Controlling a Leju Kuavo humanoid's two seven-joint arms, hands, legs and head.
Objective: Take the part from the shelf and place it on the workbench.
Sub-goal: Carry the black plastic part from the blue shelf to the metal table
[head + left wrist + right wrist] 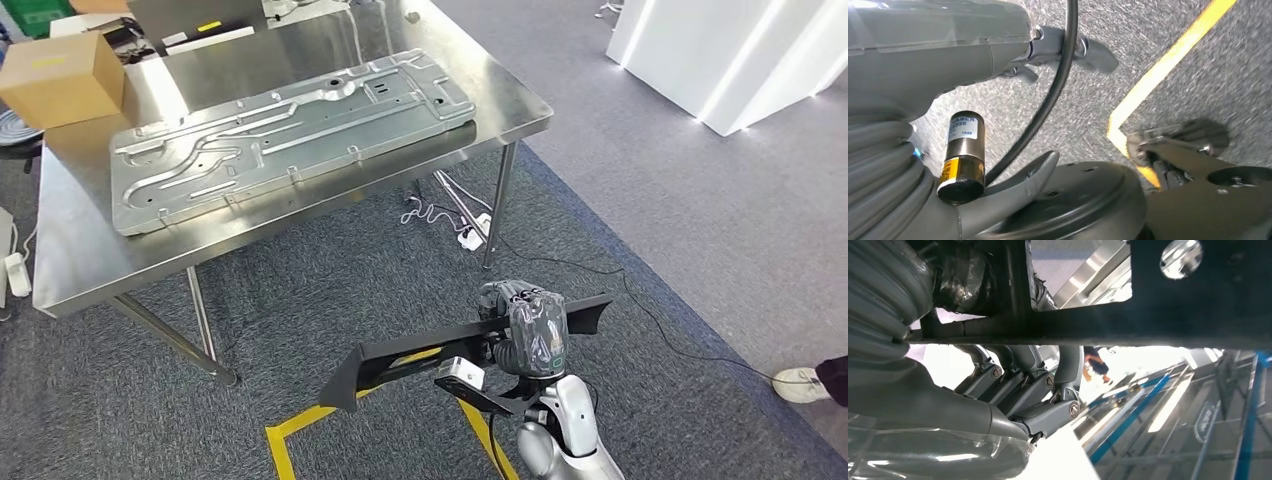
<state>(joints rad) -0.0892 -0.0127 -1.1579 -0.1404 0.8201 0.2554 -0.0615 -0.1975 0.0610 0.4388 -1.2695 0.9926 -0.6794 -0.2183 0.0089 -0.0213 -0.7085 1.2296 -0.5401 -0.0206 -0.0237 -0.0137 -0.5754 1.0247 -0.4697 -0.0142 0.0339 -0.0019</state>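
Observation:
The part (400, 360) is a long black bar with flared ends. My right hand (525, 325) grips it near its right end and holds it level above the carpet, in front of the steel workbench (90, 260) and short of its near edge. Up close in the right wrist view, the black part (1148, 305) lies across my right hand (1013, 390), with the fingers (1048, 385) wrapped against its underside. My left hand (948, 65) hangs over the carpet with nothing in it, fingers (1093, 52) spread.
A large stamped metal panel (290, 130) covers much of the workbench, and a cardboard box (60, 80) sits at its far left corner. Cables (440, 215) lie under the table. Yellow floor tape (300, 425) marks the carpet. A person's shoe (800, 383) is at the right edge.

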